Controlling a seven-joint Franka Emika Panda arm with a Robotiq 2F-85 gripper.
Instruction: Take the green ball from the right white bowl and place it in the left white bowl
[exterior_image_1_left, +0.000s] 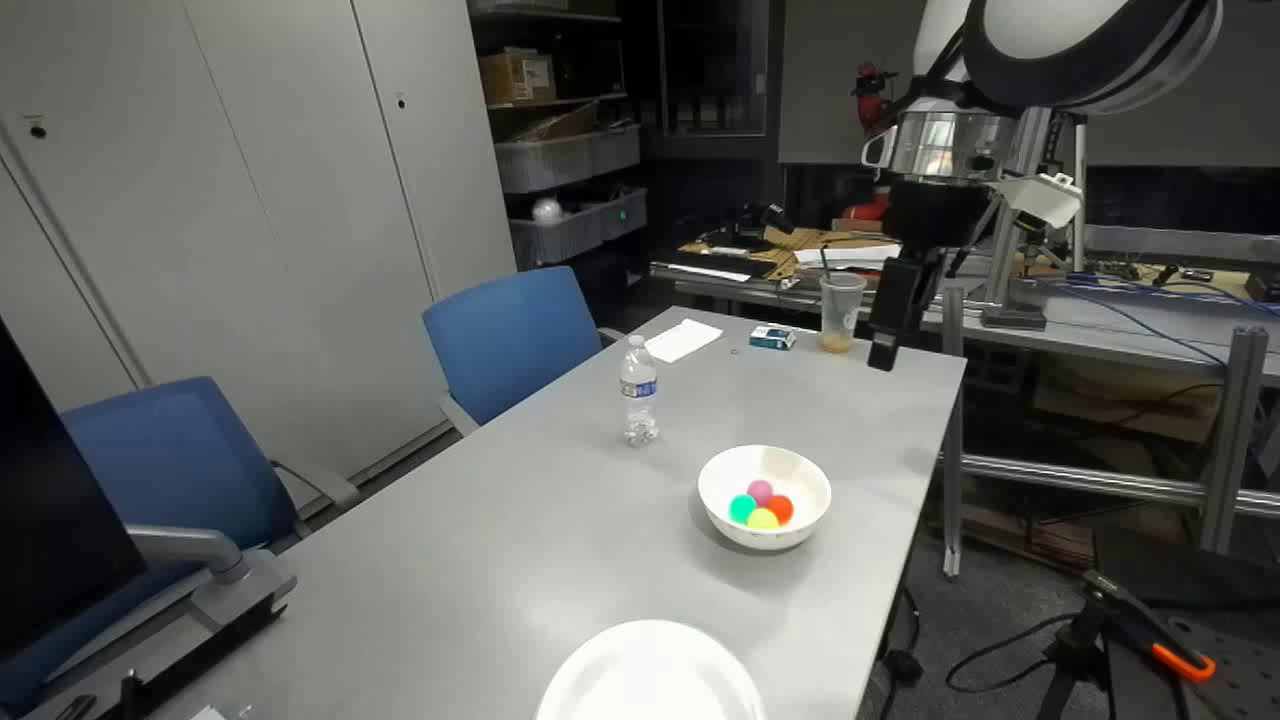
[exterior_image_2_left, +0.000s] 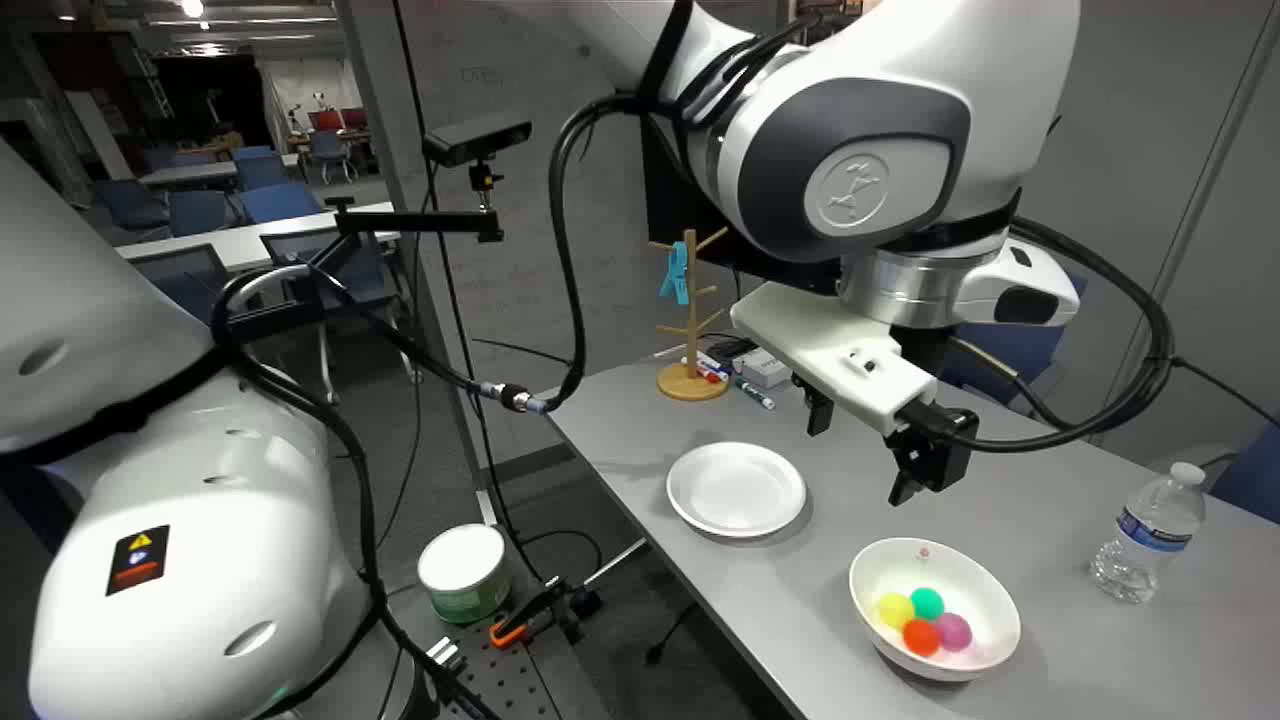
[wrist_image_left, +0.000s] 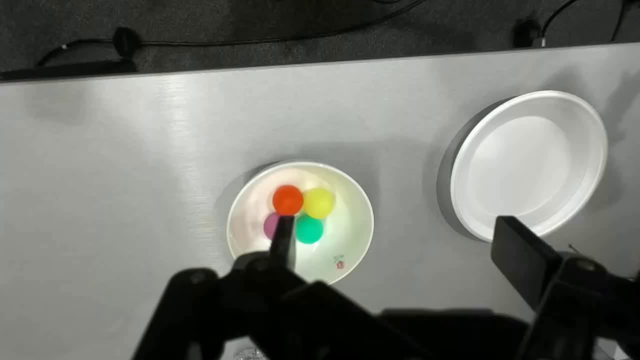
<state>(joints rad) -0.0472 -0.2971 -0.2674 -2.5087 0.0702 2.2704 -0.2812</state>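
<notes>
The green ball (exterior_image_1_left: 742, 508) lies in the right white bowl (exterior_image_1_left: 795, 472), touching other balls; it also shows in an exterior view (exterior_image_2_left: 927, 603) and the wrist view (wrist_image_left: 309, 229). With it lie a red ball (wrist_image_left: 288, 200), a yellow ball (wrist_image_left: 318, 203) and a purple ball (wrist_image_left: 270, 225), partly hidden by a finger. The left white bowl (exterior_image_2_left: 735, 490) stands apart on the table and holds nothing; it also shows in the wrist view (wrist_image_left: 525, 165). My gripper (wrist_image_left: 397, 220) is open and empty, high above the table; in an exterior view (exterior_image_2_left: 862, 455) it hangs behind the two bowls.
A water bottle (exterior_image_1_left: 638, 390) stands near the right white bowl. A plastic cup (exterior_image_1_left: 842, 312), a small box (exterior_image_1_left: 772, 337) and a white napkin (exterior_image_1_left: 683, 340) sit at one table end. A wooden stand (exterior_image_2_left: 692, 385) and markers (exterior_image_2_left: 755, 392) are at the opposite end.
</notes>
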